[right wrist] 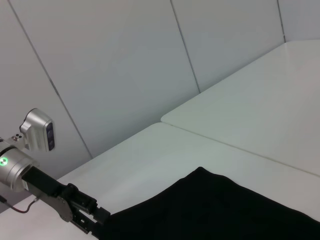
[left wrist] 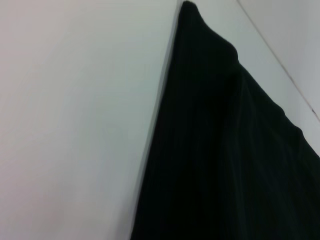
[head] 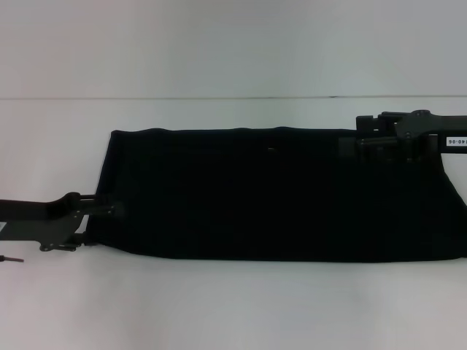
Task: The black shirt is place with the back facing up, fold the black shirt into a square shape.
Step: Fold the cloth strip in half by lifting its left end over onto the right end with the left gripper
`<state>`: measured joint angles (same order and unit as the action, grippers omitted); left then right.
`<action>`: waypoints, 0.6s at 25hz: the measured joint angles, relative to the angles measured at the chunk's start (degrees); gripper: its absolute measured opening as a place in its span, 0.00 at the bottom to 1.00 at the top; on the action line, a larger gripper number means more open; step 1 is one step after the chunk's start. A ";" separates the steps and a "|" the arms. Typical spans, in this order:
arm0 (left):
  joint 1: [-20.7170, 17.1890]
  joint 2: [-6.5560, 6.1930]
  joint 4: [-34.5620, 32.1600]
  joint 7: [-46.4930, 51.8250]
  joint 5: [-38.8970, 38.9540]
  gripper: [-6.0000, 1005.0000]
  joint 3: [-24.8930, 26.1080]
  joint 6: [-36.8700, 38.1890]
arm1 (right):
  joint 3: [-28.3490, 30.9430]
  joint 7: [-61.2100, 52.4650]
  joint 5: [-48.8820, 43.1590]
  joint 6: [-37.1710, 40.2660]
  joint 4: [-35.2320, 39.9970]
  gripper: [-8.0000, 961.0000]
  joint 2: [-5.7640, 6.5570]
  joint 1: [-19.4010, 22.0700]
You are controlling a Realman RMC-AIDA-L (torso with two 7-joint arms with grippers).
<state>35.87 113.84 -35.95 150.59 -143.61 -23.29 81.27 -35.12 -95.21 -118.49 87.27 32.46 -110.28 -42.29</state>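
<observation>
Black shirt [head: 270, 193] flat; left fingers [head: 109, 209] at near-left corner.

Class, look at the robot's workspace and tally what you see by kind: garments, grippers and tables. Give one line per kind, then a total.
Garments: 1, the black shirt
Grippers: 2, the left gripper at the shirt's left edge, the right gripper at its far right corner
Tables: 2, the white tables
Total: 5
</observation>
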 joint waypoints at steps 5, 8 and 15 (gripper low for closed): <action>0.30 -0.14 0.00 -0.06 0.00 0.86 0.00 -0.06 | 0.20 0.02 0.02 0.00 -0.12 0.96 0.00 0.14; 0.41 -0.17 0.01 -0.28 0.00 0.86 0.00 -0.09 | 0.35 0.03 0.02 0.00 -0.12 0.96 0.00 0.18; 0.09 -0.41 0.00 -0.05 -0.30 0.86 0.04 2.20 | 0.85 0.20 0.02 0.01 -0.02 0.96 0.00 0.20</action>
<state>35.96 113.43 -35.94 150.55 -143.91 -23.25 83.47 -34.27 -95.01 -118.47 87.28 32.44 -110.28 -42.09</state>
